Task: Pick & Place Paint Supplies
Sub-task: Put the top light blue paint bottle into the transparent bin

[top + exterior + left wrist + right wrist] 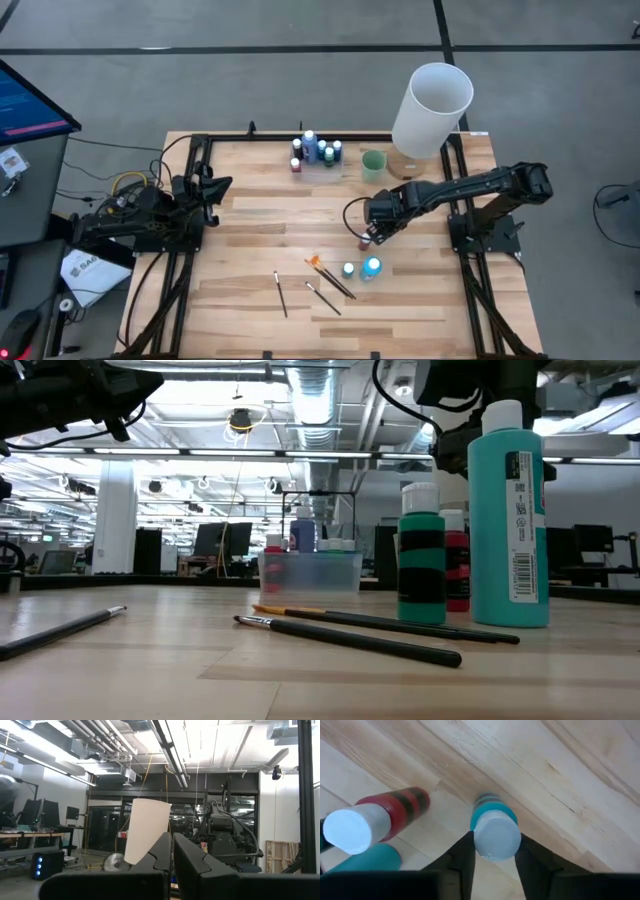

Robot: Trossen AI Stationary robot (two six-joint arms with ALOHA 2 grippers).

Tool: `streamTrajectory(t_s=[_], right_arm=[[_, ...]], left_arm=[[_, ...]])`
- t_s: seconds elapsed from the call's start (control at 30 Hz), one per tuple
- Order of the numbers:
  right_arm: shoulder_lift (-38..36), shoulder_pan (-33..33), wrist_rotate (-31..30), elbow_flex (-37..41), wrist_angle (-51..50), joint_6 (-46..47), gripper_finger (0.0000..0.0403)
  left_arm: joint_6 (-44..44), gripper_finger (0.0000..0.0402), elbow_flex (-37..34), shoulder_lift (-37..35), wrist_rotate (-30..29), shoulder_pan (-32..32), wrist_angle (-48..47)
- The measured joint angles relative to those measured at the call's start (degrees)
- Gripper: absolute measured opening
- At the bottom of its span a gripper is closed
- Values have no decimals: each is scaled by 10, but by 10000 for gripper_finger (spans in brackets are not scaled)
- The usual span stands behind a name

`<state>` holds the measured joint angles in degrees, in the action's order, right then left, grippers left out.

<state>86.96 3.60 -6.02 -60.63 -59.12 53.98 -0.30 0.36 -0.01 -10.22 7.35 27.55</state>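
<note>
My right gripper (372,234) points down at the table's right middle, shut on a small teal bottle (490,812) with a white cap. A red bottle (395,810) and another teal bottle (367,860) stand next to it. Nearer the front edge stand a green bottle (348,269) and a larger teal bottle (372,267). An orange-tipped brush (330,277) and two dark brushes (322,297) (281,293) lie flat on the wood. My left gripper (172,855) waits shut over the table's left side. My right gripper has the teal bottle's white cap (496,837) between its two fingers (462,857), one on either side. The fingers come from above, pointing down. The bottle stands upright with its base on the table.
A clear tray (320,168) holding several bottles sits at the far edge. A pale green cup (373,163) and a tall white cylinder (432,108) stand to its right. Bare wood lies left of the brushes.
</note>
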Motion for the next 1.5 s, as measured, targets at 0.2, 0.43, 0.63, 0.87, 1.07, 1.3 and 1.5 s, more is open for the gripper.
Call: streamTrajectory(t_s=[0.2,0.43,0.63,0.87,1.07,1.3,1.5], right_arm=[[0,-8,3,-9,-11,-12,90],[1,-59,1,-100,-37,-93,22],[0,-112,-3,-186,-78,-136,12],[21,-124,-5,-191,-54,-222,26],[110,-140,-6,-230,-5,-333,58],[245,-140,-30,-315,-7,-448,103],[300,-138,-34,-356,-15,-495,164]], left_arm=[[0,2,0,0,0,0,0],[0,2,0,0,0,0,0],[0,2,0,0,0,0,0],[0,2,0,0,0,0,0],[0,2,0,0,0,0,0],[0,2,0,0,-1,0,1],[0,2,0,0,0,0,1]])
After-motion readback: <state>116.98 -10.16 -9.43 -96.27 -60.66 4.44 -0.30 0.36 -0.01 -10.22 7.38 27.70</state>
